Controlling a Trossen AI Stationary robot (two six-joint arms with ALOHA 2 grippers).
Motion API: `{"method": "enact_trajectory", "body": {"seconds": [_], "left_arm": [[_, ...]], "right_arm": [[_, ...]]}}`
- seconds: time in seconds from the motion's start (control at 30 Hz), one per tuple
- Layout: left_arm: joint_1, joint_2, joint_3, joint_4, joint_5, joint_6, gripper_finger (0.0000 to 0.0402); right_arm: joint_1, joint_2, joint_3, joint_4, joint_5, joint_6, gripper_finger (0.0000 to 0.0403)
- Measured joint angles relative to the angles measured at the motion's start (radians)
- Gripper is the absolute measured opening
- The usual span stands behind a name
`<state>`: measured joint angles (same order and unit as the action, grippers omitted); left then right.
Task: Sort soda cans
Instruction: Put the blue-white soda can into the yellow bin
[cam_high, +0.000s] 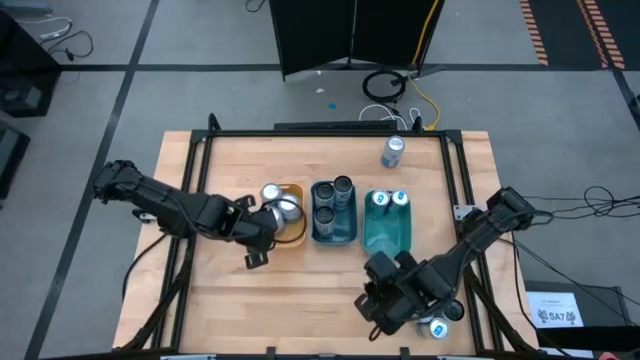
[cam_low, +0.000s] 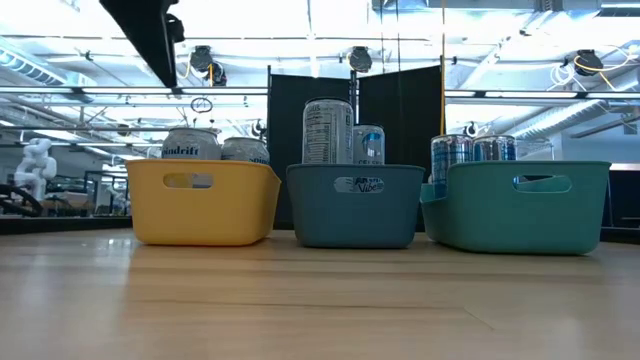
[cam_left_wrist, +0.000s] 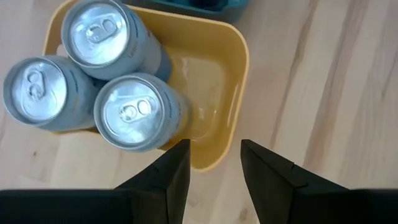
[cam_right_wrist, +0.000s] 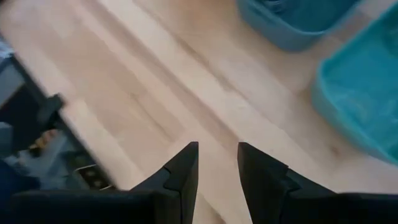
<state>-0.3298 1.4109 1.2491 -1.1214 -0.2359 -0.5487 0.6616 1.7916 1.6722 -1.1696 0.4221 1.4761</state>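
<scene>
My left claw (cam_high: 258, 247) hung over the near edge of the rectangular yellow plastic tray (cam_high: 297, 232), at the left end of the row of three trays on the pale wooden table (cam_high: 230, 300); its two dark fingers (cam_left_wrist: 174, 171) stood a little apart with nothing between them, and only bare tray rim and table showed through the gap. Three silver soda cans with pull-tab tops (cam_left_wrist: 137, 112) stood upright, bunched together at one end of that yellow tray and touching one another. Next in the row, the dark blue plastic tray (cam_high: 333, 232) held dark-topped cans (cam_high: 343, 186) standing upright, two at its far end and one nearer. Beside it, the teal plastic tray (cam_high: 387, 235) held two silver cans with blue markings (cam_high: 390, 200), likewise upright at its far end, with the near part of the tray bare. One more silver-and-blue can (cam_high: 392, 151) stood alone near the far edge of the table, well apart from the trays. My right claw (cam_high: 378, 305) hovered above bare table near the front right, nearer than the teal tray; its fingers (cam_right_wrist: 180, 171) were slightly parted and gripped nothing. A further can with a blue-marked top (cam_high: 437, 327) sat just beside that arm at the table's near right edge.
</scene>
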Motion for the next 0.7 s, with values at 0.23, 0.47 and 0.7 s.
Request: {"method": "enact_trajectory", "body": {"seconds": [0.23,0.47,0.7], "left_arm": [[0.016,0.000,0.000,0.017,0.001,0.012,0.0153],[0.011,0.000,0.000,0.017,0.004,-0.010,0.0153],[0.000,0.000,0.000,0.017,0.007,-0.018,0.0153]], "right_arm": [[0.005,0.000,0.000,0.107,0.013,-0.079,0.0102],[-0.039,0.000,0.000,0.032,0.024,-0.064,0.0121],[-0.093,0.000,0.000,0.006,0.017,-0.074,0.0224]]}}
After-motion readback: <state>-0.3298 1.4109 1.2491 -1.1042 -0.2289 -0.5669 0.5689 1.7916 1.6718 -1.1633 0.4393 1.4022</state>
